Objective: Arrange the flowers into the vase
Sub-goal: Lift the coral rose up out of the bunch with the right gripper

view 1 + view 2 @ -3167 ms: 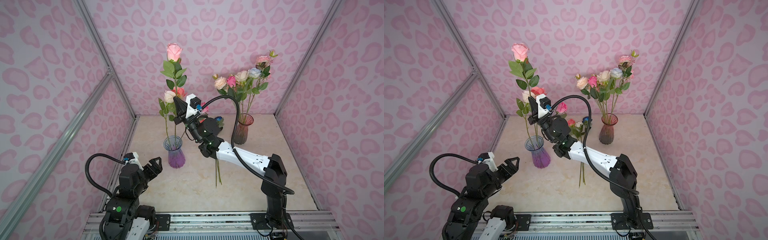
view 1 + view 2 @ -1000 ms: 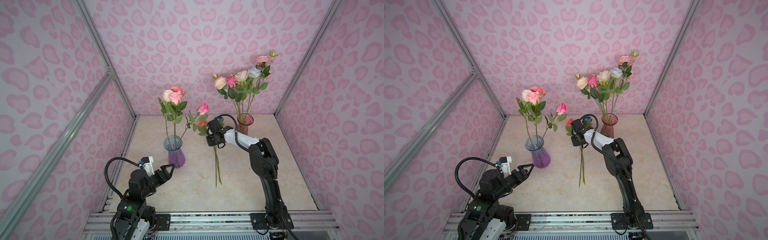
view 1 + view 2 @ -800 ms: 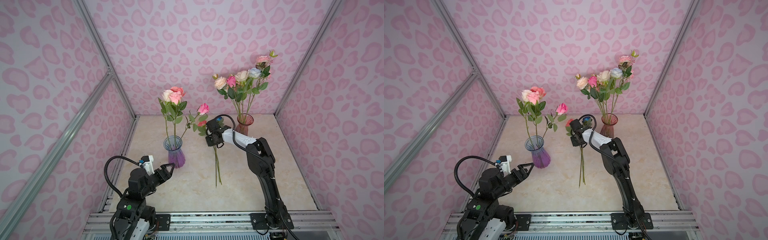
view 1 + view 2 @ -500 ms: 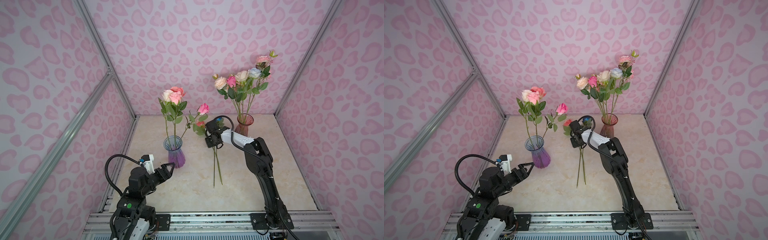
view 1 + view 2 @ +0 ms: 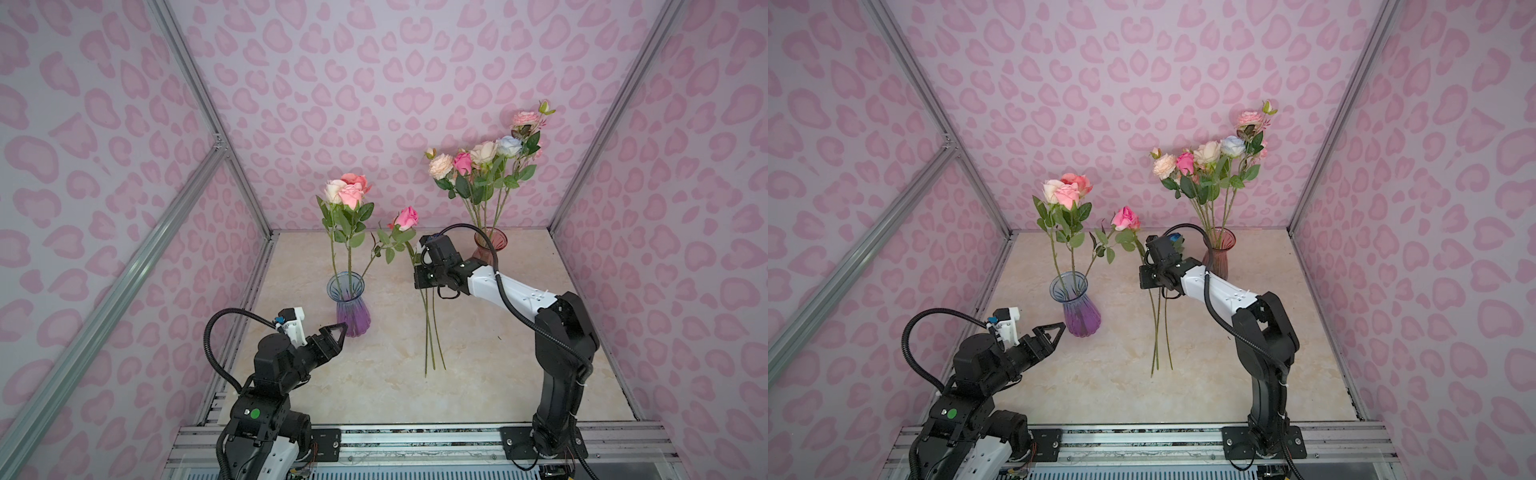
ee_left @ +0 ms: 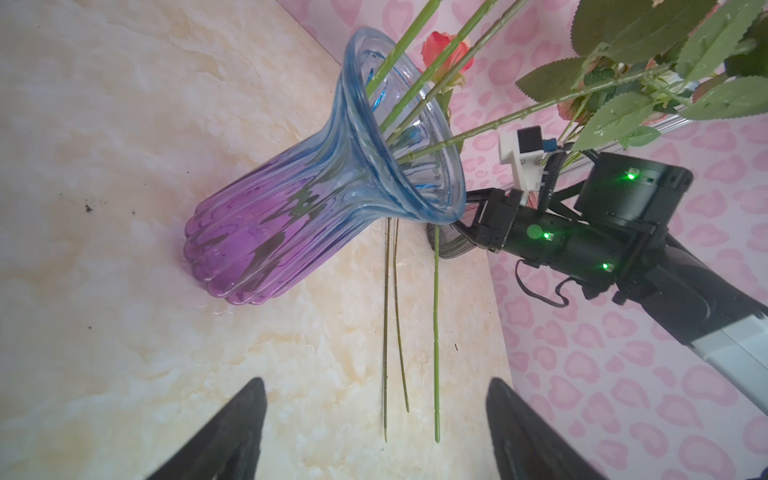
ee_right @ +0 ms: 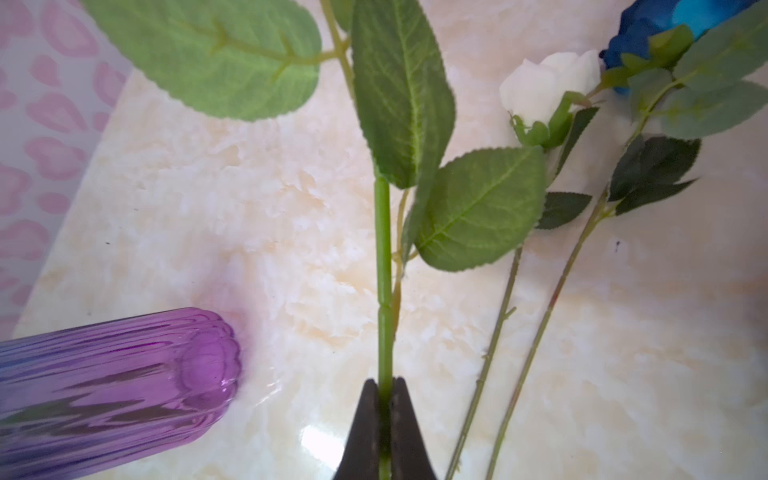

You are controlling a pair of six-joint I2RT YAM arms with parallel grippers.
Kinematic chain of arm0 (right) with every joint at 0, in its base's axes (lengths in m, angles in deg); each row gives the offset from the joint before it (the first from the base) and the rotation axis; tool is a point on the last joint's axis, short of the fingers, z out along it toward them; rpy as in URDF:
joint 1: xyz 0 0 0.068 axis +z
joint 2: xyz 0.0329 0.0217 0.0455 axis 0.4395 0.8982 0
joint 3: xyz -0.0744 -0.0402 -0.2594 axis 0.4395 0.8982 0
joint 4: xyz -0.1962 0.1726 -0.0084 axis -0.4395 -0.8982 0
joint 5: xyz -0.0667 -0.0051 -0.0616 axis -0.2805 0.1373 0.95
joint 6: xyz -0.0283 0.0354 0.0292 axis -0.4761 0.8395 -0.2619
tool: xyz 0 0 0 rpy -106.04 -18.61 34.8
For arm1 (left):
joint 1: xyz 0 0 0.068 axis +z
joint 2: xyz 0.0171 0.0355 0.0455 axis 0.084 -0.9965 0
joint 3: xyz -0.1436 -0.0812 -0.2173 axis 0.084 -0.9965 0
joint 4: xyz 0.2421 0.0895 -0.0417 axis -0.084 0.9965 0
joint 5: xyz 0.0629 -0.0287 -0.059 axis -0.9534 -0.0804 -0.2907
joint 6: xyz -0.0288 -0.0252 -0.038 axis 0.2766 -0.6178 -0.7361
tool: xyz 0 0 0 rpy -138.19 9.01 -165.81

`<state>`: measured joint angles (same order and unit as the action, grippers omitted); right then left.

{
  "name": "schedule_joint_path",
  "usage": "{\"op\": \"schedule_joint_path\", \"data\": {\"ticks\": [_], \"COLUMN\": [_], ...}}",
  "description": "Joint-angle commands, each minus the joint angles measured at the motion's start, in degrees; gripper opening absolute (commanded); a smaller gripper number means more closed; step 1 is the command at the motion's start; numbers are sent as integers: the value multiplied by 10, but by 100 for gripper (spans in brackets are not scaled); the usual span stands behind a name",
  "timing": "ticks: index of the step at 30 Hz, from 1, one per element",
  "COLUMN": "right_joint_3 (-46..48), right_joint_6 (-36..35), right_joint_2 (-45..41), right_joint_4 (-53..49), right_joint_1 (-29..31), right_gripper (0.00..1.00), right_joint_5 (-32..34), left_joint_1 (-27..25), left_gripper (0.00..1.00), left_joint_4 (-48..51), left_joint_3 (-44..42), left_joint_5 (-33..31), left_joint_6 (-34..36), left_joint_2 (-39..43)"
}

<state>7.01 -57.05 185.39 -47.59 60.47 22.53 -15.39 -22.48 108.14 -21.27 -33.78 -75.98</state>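
Your right end effector (image 7: 384, 382) has just pinched shut on a long green rose stem (image 7: 383, 249) near the blue-and-purple glass vase (image 7: 104, 374), so I think it's ready to lift in.

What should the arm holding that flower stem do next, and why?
Probably lift straight up. The right pincer is shut on one green stem, low over the table, where a white rose and a dark blue rose lie beside it. Raising it clear should let its lower end reach the purple vase, which opens upward.
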Motion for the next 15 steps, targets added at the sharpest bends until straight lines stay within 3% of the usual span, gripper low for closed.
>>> {"op": "schedule_joint_path", "data": {"ticks": [1,5,10,15], "right_joint_3": [73,146,150,173], "right_joint_6": [42,38,10,2], "right_joint_2": [-60,-158,-239,-323], "right_joint_4": [95,125,87,95], "right_joint_1": [7,28,53,48], "right_gripper": [0,0,0,0], "right_joint_5": [-24,33,98,154], "left_joint_1": [0,1,1,0], "left_gripper": [84,84,89,100], "left_joint_4": [16,35,87,139], "left_joint_3": [17,28,30,66], "left_joint_5": [-26,-65,-188,-266], "left_joint_6": [13,7,-35,-32], "left_joint_2": [5,21,37,29]}}
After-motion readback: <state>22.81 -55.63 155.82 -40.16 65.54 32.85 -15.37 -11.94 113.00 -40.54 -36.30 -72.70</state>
